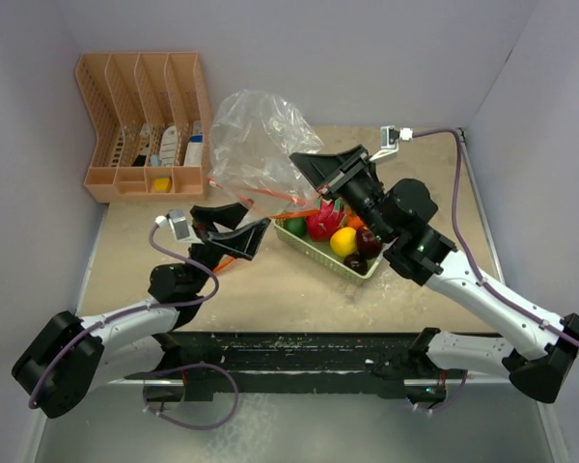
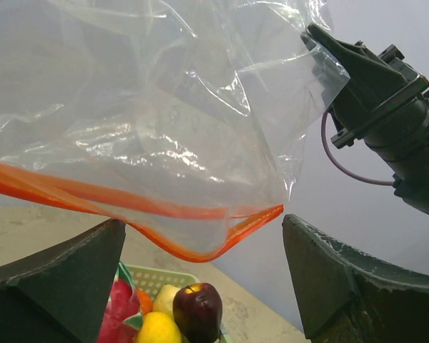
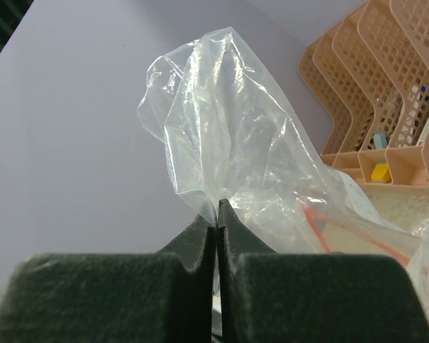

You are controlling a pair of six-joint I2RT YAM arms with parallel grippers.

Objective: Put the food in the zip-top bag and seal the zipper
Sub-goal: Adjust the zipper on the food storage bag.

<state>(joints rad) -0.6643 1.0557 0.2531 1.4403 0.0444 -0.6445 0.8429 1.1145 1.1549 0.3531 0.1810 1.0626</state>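
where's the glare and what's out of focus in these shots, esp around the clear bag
Left wrist view: white glare streaks on the bag, its orange strip crisp, the open left gripper dark and soft-edged. Right wrist view: the right gripper, shut on the bag, looks soft up close; the rack behind is sharper. Top view: even light, faint glints on the bag.

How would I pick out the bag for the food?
Look mid-table, behind the pale green tray of toy food. The bag hangs there, pinched by the right gripper. Only it is see-through and crinkly, with an orange-red strip along its mouth.
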